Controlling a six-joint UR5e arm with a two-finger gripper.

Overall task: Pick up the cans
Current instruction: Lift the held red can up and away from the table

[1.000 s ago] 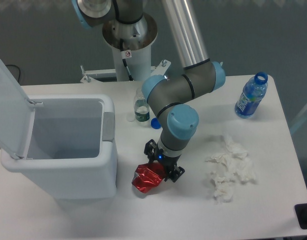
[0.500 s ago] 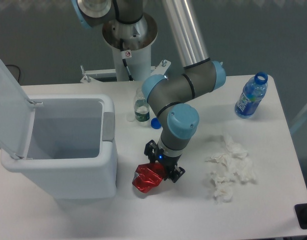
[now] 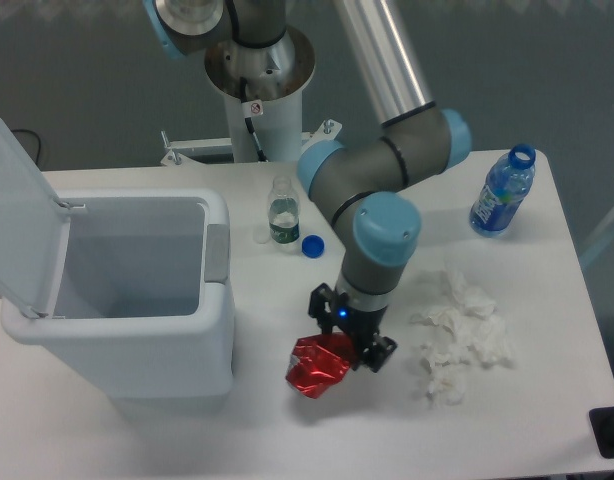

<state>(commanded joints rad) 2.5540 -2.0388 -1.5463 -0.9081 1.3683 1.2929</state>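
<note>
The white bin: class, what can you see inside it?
The white bin stands open, its lid tipped back. Only bare pale inner walls show; nothing is visible inside. The near wall hides the bottom, so that part cannot be checked.

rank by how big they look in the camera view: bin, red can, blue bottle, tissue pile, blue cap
1. bin
2. tissue pile
3. blue bottle and red can: look about alike, and the tool hides part of the can, so no ranking
4. blue cap
</note>
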